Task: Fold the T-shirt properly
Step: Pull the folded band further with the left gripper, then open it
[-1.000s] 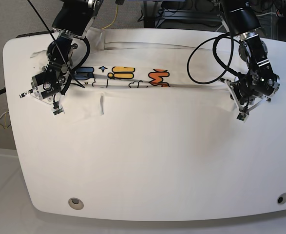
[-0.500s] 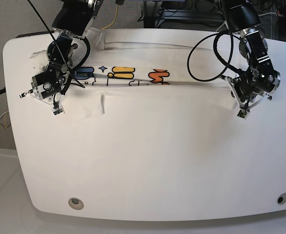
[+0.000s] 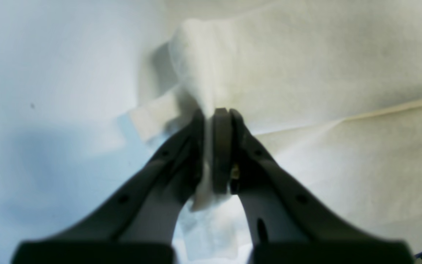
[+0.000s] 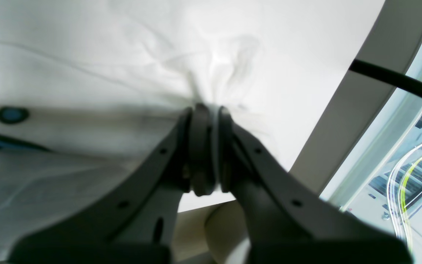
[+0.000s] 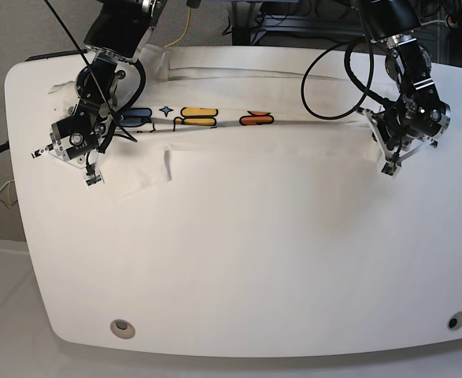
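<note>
The white T-shirt (image 5: 200, 117) lies across the back of the table, folded lengthwise so that only a thin strip of its blue, yellow and orange print shows. My left gripper (image 5: 387, 166), on the right of the base view, is shut on the shirt's right edge. In the left wrist view the gripper (image 3: 214, 112) pinches a raised ridge of white cloth (image 3: 203, 66). My right gripper (image 5: 90, 172) is shut on the shirt's left end. The right wrist view shows this gripper (image 4: 206, 109) with puckered cloth (image 4: 211, 62) clamped between its pads.
The white table (image 5: 238, 260) has a round hole near its front left (image 5: 122, 327) and another at the front right (image 5: 455, 320). Black cables (image 5: 333, 87) loop off the arm on the right. A small crease (image 5: 166, 165) stands up in the cloth.
My left gripper has moved towards the back of the table, pulling the folded edge over the print, so the coloured strip is narrower. The right gripper has hardly moved.
</note>
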`<state>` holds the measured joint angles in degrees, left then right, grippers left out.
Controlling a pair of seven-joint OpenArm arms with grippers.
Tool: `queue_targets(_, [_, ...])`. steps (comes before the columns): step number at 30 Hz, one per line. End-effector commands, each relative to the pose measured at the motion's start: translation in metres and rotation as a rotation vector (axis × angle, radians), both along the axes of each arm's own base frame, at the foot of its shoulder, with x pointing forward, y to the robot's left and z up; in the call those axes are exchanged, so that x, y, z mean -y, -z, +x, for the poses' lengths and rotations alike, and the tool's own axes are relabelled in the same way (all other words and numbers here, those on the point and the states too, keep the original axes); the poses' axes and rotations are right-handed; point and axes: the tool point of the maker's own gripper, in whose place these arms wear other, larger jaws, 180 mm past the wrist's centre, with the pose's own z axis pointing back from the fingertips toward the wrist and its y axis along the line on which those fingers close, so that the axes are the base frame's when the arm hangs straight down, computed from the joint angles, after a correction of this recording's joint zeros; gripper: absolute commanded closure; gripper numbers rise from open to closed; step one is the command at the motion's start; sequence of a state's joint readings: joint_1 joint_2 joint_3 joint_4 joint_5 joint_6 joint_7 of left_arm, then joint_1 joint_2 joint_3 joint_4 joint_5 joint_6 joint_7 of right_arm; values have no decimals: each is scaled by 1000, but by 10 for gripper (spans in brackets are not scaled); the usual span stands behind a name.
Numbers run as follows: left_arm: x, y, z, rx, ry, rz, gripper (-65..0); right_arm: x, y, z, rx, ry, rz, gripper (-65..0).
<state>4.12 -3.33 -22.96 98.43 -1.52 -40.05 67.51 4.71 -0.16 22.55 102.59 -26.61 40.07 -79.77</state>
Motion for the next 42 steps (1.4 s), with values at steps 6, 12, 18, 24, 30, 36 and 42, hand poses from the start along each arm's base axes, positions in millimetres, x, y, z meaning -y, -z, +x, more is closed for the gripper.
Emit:
queue_targets(6, [-1,-1,-4,27,6,-2,-27,7,-10,5,25,12,-24,-18])
queue_targets(12, [4,4,-9,53,15,-27,-27,7,-10,5,25,12,-24,-18])
queue_targets(18, [12,4,-8,105,23,-61,-27,7,-10,5,24,12,-24,-18])
queue_targets(24, [18,-2,3,189,-33,-103,-27,7,-10,6,25,12,-24,-18])
queue_targets(30, [15,-4,8,211,-70,-107,-29,8,-11,6,25,12,-26,-18])
queue_targets(36, [15,-6,9,216,-73,-106,-34,8,-11,6,25,12,-26,-18])
queue_targets(42, [15,-6,9,218,-72,-106,-140,8,-11,6,25,12,-26,-21])
